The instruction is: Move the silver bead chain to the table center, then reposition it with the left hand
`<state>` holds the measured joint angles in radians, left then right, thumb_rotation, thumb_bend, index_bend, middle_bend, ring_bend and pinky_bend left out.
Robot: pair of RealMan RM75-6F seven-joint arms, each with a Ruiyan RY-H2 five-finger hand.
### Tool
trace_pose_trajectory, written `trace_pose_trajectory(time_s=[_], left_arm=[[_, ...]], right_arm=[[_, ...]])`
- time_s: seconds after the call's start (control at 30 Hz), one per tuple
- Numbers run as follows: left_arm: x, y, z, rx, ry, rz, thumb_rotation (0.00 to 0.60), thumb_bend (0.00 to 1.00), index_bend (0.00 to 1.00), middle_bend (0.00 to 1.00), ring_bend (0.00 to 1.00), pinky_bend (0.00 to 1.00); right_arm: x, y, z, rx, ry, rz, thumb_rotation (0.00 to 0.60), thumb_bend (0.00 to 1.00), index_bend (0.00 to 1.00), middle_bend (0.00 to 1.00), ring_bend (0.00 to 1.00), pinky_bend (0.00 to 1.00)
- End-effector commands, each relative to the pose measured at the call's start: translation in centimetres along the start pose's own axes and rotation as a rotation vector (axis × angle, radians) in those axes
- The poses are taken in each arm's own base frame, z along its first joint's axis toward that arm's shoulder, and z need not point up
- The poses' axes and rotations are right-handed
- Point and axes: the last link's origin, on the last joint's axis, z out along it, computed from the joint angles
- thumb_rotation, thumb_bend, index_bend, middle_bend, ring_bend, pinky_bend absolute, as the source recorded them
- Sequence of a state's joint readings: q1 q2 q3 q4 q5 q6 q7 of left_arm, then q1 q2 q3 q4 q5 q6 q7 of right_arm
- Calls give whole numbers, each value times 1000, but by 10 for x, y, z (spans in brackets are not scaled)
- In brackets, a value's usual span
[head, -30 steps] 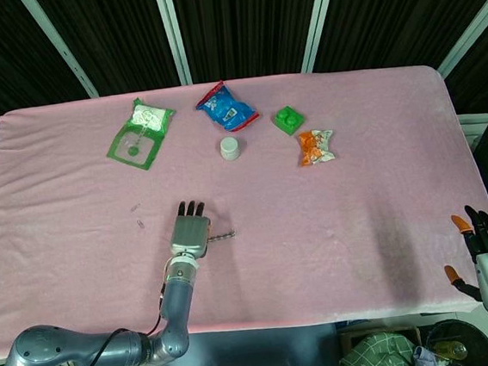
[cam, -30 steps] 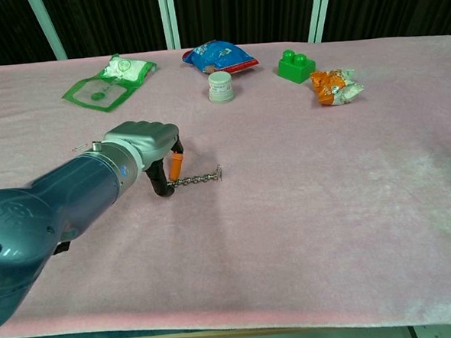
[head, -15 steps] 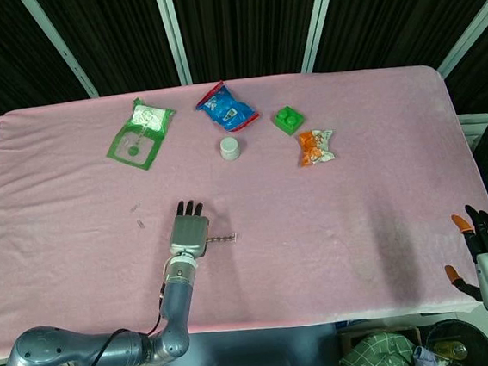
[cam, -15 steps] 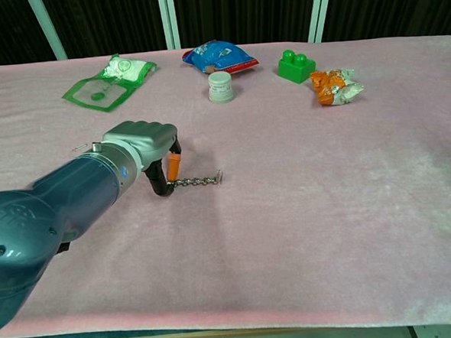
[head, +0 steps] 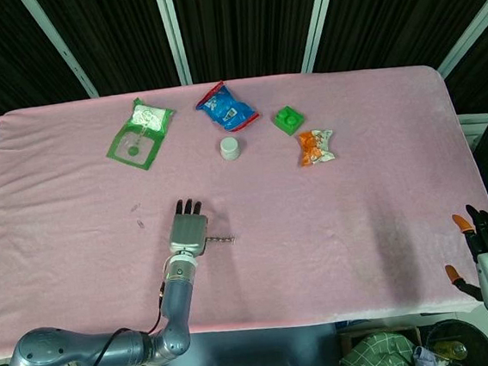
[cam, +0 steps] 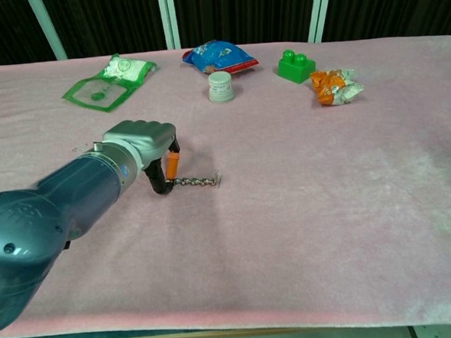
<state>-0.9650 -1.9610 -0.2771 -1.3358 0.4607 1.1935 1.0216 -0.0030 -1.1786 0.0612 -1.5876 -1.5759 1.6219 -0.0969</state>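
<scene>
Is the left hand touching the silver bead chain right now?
Touching. In the chest view the left hand pinches one end of the silver bead chain between its fingertips, with the rest trailing right along the pink table.

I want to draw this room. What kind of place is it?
Probably a robot practice room: a table under pink cloth, black curtains behind, and a robot's left hand holding a silver bead chain.

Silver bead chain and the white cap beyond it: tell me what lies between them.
Nothing. In the head view only bare pink cloth runs from the silver bead chain up to the white cap; the chest view agrees.
</scene>
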Motion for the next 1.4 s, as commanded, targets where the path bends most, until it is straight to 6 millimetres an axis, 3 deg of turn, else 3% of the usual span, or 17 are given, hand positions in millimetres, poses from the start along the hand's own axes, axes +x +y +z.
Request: trace_pose_trajectory(time_s=[0.03, 0.47, 0.87, 1.13, 1.4], left_arm=[[-1, 0, 1, 3, -5, 1, 600, 327, 591, 117, 0, 0], [-1, 1, 4, 2, 2, -10, 600, 393, 606, 131, 0, 0], [18, -5, -2, -18, 69, 22, 600, 414, 616, 137, 0, 0], [38, -21, -6, -40, 171, 213, 600, 415, 616, 138, 0, 0], [65, -49, -11, -16, 298, 427, 600, 414, 620, 142, 0, 0]], right_arm=[[0, 0, 0, 2, 1, 1, 600, 176, 120, 0, 7, 178], [2, -3, 0, 14, 9, 6, 600, 176, 120, 0, 7, 178], [3, -3, 0, 9, 15, 9, 600, 176, 120, 0, 7, 178], [3, -3, 0, 9, 16, 11, 600, 176, 119, 0, 7, 178], [3, -2, -1, 6, 17, 11, 600, 177, 120, 0, 7, 178]])
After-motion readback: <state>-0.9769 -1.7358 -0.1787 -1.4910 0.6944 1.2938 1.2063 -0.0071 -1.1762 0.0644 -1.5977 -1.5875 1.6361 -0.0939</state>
